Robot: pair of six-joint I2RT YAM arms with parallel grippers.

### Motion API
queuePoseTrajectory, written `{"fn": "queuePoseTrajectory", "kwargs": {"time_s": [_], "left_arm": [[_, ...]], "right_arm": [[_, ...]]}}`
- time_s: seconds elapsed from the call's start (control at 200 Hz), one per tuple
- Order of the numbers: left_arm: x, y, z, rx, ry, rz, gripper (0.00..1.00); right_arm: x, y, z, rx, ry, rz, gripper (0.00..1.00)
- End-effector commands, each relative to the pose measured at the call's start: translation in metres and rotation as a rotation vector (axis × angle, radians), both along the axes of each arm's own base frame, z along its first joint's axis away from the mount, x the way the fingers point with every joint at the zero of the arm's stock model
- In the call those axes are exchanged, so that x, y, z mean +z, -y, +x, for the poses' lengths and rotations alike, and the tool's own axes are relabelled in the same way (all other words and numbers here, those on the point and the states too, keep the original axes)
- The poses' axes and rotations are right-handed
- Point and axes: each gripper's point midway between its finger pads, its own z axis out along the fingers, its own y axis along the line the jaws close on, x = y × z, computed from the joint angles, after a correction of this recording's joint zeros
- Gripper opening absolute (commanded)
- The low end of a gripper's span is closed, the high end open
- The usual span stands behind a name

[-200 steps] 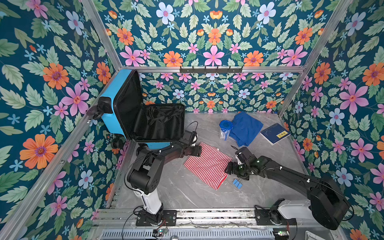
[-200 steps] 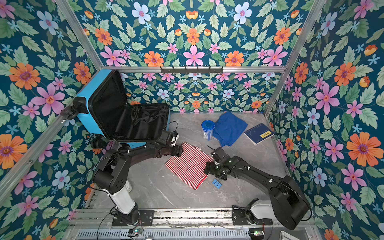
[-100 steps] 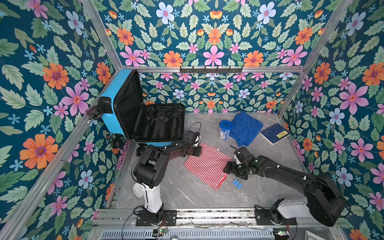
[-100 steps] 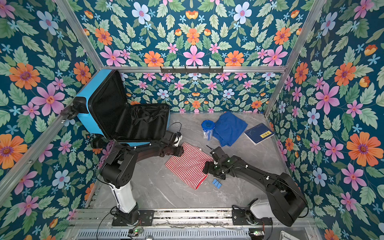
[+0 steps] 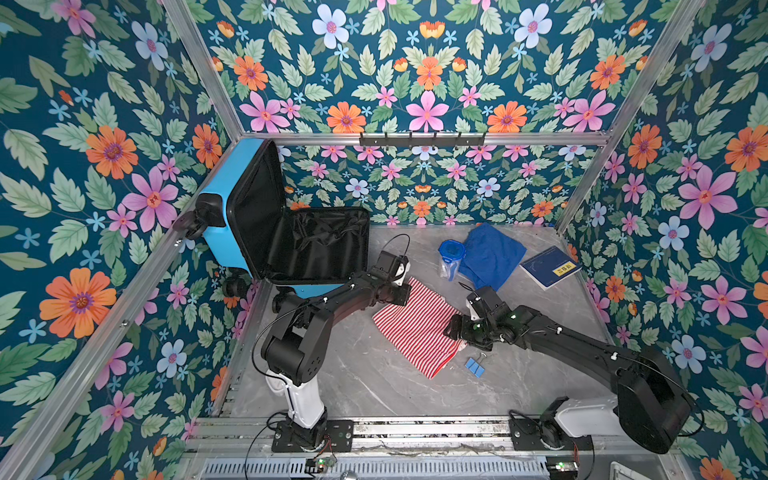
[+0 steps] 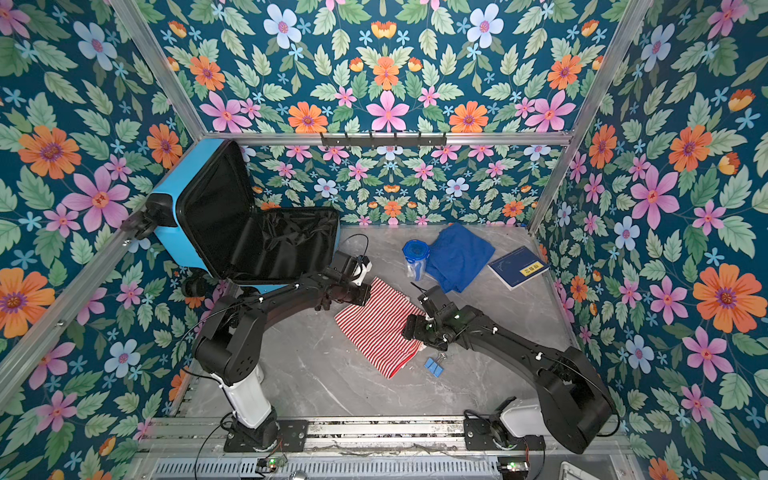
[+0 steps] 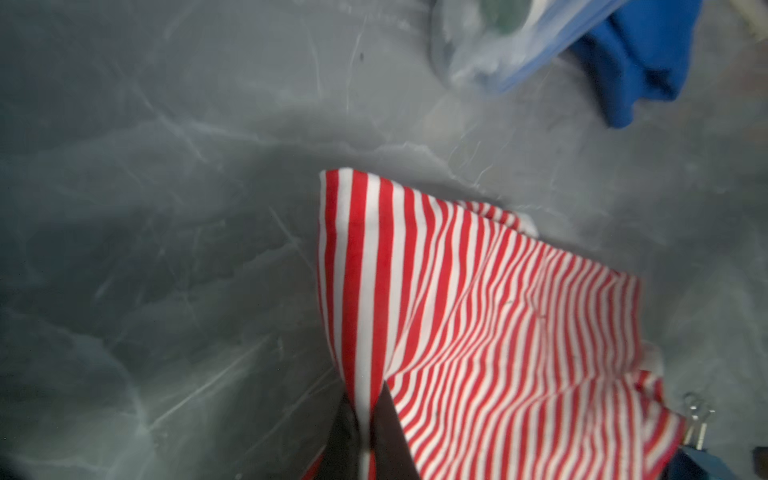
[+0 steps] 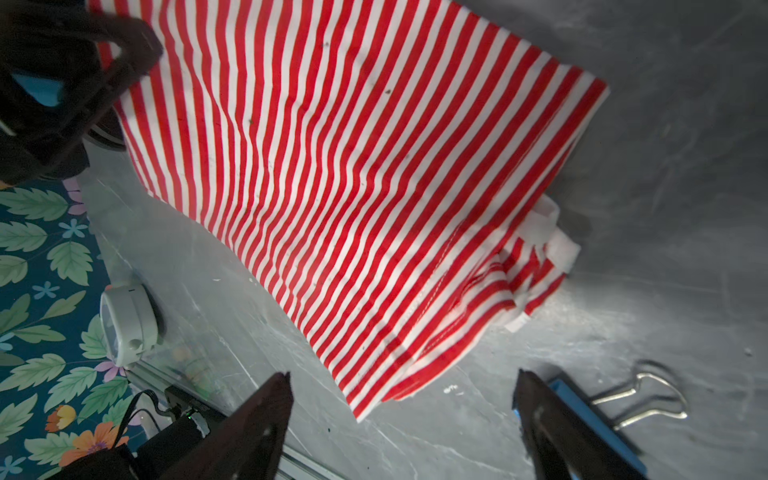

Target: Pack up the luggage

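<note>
The luggage [image 5: 222, 232] [image 6: 166, 232], a sky-blue suitcase with black lining, lies open at the back left, its lid leaning on the wall. A red-and-white striped cloth [image 5: 415, 332] [image 6: 376, 332] lies folded on the table in front of it. My left gripper [image 5: 403, 293] [image 7: 365, 419] is shut on the cloth's [image 7: 478, 311] edge nearest the suitcase, with a stripe pinched between the jaws. My right gripper [image 5: 454, 332] [image 8: 403, 374] is open and low at the cloth's [image 8: 353, 166] opposite corner, which lies between its spread fingers [image 8: 266, 411] without touching them.
Blue binder clips [image 5: 474, 366] [image 8: 598, 411] lie just beside the right gripper. Behind are a clear container with a blue lid [image 5: 451, 258], a crumpled blue cloth [image 5: 492, 254] and a dark-blue book [image 5: 549, 267]. Floral walls enclose the table [image 5: 374, 386] on three sides.
My left gripper has gone from open to shut, pinching the striped cloth's edge. The right gripper has crept slightly toward the cloth and stayed open.
</note>
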Motion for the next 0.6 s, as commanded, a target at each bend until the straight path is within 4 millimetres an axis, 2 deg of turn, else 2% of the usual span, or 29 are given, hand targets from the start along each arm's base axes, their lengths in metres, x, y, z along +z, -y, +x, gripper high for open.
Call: {"fn": "queuePoseTrajectory", "kwargs": {"time_s": [0.0,0.14,0.36,0.595], "left_arm": [[0.025,-0.009,0.006,0.027,0.013,0.059,0.00],[0.062,-0.016,0.020,0.041,0.062,0.123,0.00],[0.093,-0.034,0.044,0.098,0.119,0.239,0.00],[0.126,-0.070,0.076,0.199,0.190,0.340,0.00]], "right_arm": [[0.009,0.000,0.006,0.008,0.032,-0.012,0.86],[0.019,-0.005,0.012,0.013,0.054,0.000,0.86],[0.027,-0.010,0.015,0.030,0.064,0.000,0.84],[0.041,-0.017,0.011,0.069,0.097,-0.040,0.84]]}}
